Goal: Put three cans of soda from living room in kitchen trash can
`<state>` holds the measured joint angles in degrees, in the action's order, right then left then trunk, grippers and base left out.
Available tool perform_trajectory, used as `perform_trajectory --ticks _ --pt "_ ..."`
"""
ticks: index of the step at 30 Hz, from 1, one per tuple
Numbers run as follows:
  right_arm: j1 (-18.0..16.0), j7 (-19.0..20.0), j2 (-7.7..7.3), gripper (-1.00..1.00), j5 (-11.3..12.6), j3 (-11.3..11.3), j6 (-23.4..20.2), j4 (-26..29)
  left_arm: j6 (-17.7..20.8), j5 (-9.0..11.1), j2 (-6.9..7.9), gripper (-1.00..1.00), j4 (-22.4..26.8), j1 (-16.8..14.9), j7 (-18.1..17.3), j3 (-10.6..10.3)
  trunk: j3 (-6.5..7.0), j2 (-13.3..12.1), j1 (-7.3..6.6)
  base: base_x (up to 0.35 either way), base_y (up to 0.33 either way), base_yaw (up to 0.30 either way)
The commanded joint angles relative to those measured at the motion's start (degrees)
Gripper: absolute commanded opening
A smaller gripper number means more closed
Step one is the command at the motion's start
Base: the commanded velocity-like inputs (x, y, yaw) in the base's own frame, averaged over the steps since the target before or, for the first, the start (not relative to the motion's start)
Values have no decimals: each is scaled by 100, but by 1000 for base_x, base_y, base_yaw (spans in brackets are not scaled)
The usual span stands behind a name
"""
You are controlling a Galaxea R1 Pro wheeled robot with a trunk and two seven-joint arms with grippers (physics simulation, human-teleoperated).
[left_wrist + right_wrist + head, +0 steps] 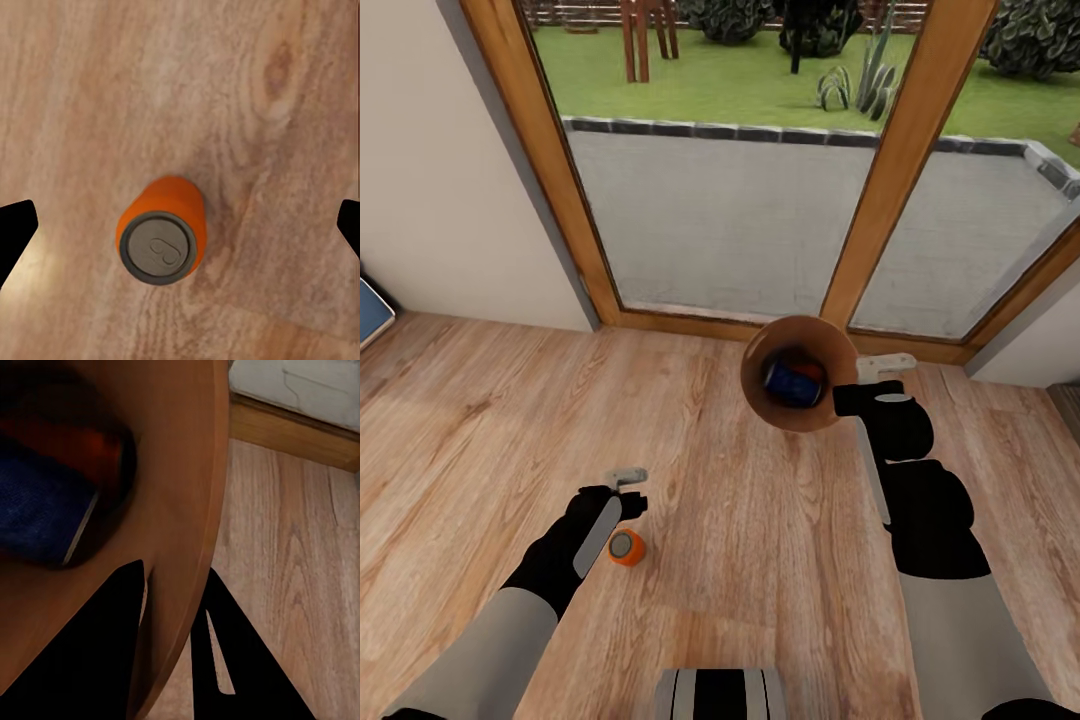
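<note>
The rigid, light, slippery orange can [159,238] (upright on the floor) is best grasped across its sidewall; the left gripper [180,225] is spread wide, the right gripper [176,607] clamped on the bin rim [214,495].

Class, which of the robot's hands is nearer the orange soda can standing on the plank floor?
Left. The left hand hovers just above the orange soda can; the right hand grips the rim of the round brown bin, well away.

Three cans in all: two orange, one blue. One orange can [626,548] upright on the floor, directly below the left gripper [628,490], between its spread fingers. One blue can [791,382] and a second orange can [812,372] inside the single bin [760,400], rim pinched by the right gripper [847,385]. Two grippers.
</note>
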<state>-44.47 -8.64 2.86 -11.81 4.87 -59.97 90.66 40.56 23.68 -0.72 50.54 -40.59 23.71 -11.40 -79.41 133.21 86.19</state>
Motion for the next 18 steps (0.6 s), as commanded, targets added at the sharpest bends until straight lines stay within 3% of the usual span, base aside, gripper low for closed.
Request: perform_trajectory --ticks 1,15,18 --pt "-2 12 1 -100 -59 6 -3 4 -9 -1 0 100 0 0 -3 1 1 0 -1 0 0 0" --pt "4 12 -4 -100 -59 31 -3 2 -30 7 2 100 0 -2 12 16 1 0 -1 0 0 0" --pt "7 12 -3 -100 -59 31 -3 4 -30 12 1 100 -2 -2 19 21 -53 121 65 0 0 0"
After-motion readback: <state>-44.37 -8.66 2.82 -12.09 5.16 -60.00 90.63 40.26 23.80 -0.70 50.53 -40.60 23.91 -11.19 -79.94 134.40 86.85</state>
